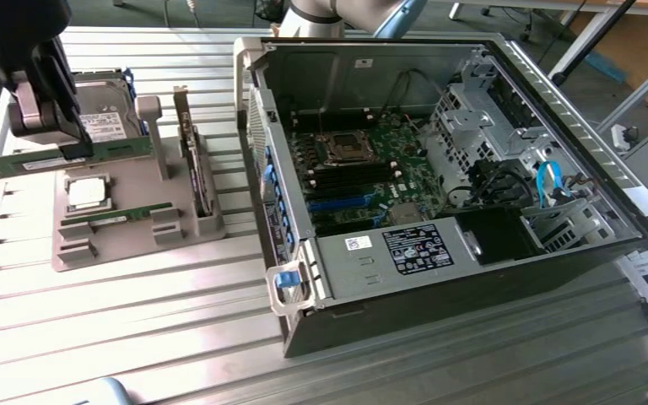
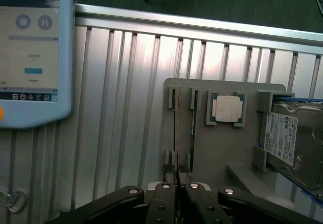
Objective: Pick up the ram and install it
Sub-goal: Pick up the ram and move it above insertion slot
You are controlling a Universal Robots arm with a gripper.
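Observation:
The ram [image 1: 31, 160], a long green stick with a white label, hangs level above the grey parts holder [image 1: 132, 228] at the exterior view's left. My gripper [image 1: 74, 152] is shut on its middle from above. In the wrist view the ram [image 2: 176, 133] shows edge-on as a thin line running out from between my gripper's [image 2: 176, 186] fingers [image 2: 164, 201]. The open computer case [image 1: 437, 169] lies at the exterior view's right, with the motherboard [image 1: 369, 160] and its dark and blue memory slots [image 1: 347, 190] exposed.
On the holder sit a square silver processor [image 1: 88, 192], another green stick [image 1: 110, 218], a hard drive [image 1: 105, 122] with blue rails and an upright card [image 1: 195, 169]. A light blue tablet [image 2: 30, 52] lies on the ribbed metal table [image 2: 121, 108].

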